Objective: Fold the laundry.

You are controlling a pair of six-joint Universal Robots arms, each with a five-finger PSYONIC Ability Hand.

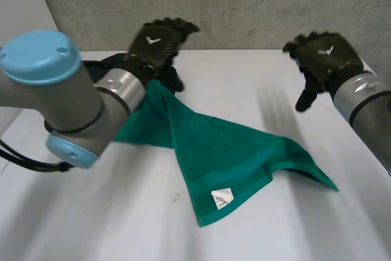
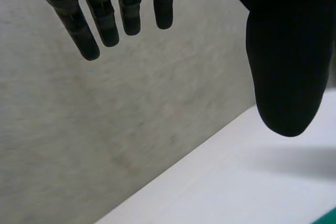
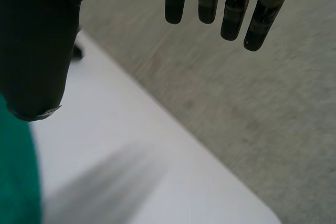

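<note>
Rumpled green terry towel (image 1: pixel 226 151) sprawled just below the open, empty left hand (image 1: pixel 160 40), the right hand (image 1: pixel 322 53) — likewise spread — well clear; grabbing it unflattened could bunch the fold.

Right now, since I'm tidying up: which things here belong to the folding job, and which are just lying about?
For the job: green towel, left hand, right hand.
Not for the job: white table beneath the towel, grey wall behind.
</note>
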